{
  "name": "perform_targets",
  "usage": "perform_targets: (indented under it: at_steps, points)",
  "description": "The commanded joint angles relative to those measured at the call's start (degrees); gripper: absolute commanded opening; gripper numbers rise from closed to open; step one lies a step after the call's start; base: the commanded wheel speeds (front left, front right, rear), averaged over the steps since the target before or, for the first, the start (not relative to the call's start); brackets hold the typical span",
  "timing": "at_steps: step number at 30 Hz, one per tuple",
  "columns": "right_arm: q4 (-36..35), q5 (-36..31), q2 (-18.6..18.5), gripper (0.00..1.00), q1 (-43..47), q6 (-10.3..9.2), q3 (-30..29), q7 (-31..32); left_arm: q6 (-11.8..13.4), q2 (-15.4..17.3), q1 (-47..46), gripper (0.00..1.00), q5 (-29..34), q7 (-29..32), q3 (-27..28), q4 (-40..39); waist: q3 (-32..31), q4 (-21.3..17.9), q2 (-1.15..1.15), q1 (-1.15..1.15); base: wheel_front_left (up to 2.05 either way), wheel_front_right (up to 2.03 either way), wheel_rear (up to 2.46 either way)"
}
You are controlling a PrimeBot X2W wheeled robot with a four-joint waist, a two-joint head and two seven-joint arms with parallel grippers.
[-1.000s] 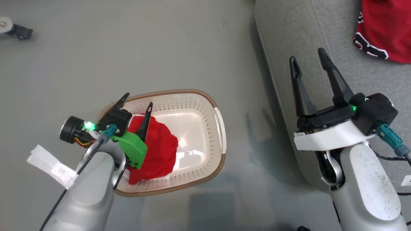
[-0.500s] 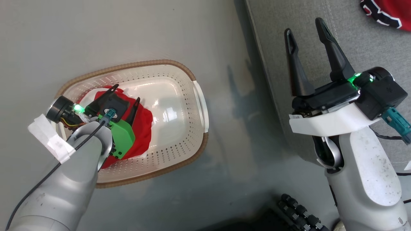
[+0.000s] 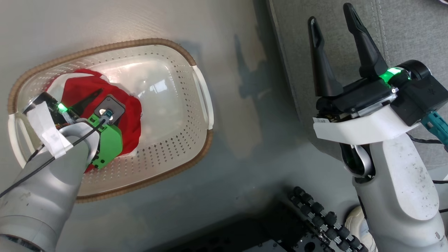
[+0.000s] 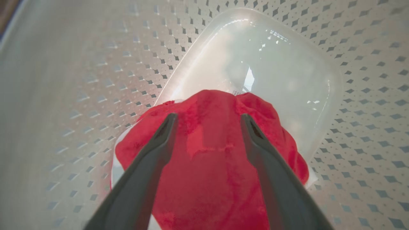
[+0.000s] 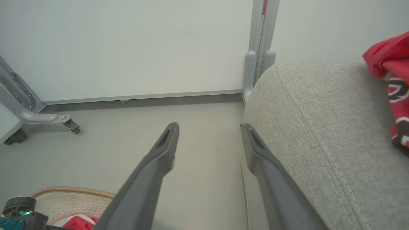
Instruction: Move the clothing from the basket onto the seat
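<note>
The cream perforated basket (image 3: 196,147) with its brown rim stands on the floor at the left. Bright red clothing (image 3: 82,85) lies bunched in its left end, a white edge showing underneath. My left gripper (image 3: 101,99) reaches down inside the basket. In the left wrist view it (image 4: 207,118) is open, its two fingers straddling the red mound (image 4: 207,166). My right gripper (image 3: 330,14) is open and holds nothing, over the edge of the grey seat (image 3: 402,31). A second red garment (image 5: 393,64) with black-and-white markings lies on the seat (image 5: 319,127).
My base with black rollers (image 3: 315,217) fills the bottom middle. Grey floor (image 3: 245,105) separates basket and seat. A white wall panel and a grey frame leg on a caster (image 5: 48,118) stand beyond the floor in the right wrist view.
The head camera has tipped down and shifted, so the basket sits higher and further left. My left gripper has dropped deeper into the basket over the red clothing. The right gripper stays open.
</note>
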Motion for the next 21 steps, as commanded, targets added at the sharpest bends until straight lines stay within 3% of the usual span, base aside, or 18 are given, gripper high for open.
perform_targets:
  at_steps: [1,11,21]
  points:
    - [-0.37,0.38,-0.08,1.0,-0.9,-0.04,0.19,-0.14,-0.14,1.0,-1.43,1.0,0.82,0.46,-0.99,0.7,2.63,-1.42,0.0,0.0,0.0,0.0,0.0]
    - [-1.74,0.71,-0.09,1.0,-0.06,-0.04,-0.36,-0.14,-0.14,2.48,-3.95,1.0,-2.18,6.03,-7.36,2.96,6.09,-2.3,0.0,0.0,0.0,0.0,0.0]
    - [-2.98,0.28,-0.08,1.0,0.35,-0.04,-1.52,-0.14,-0.15,3.23,-5.26,1.0,-3.76,15.74,-14.05,3.89,8.64,-1.56,0.0,0.0,0.0,0.0,0.0]
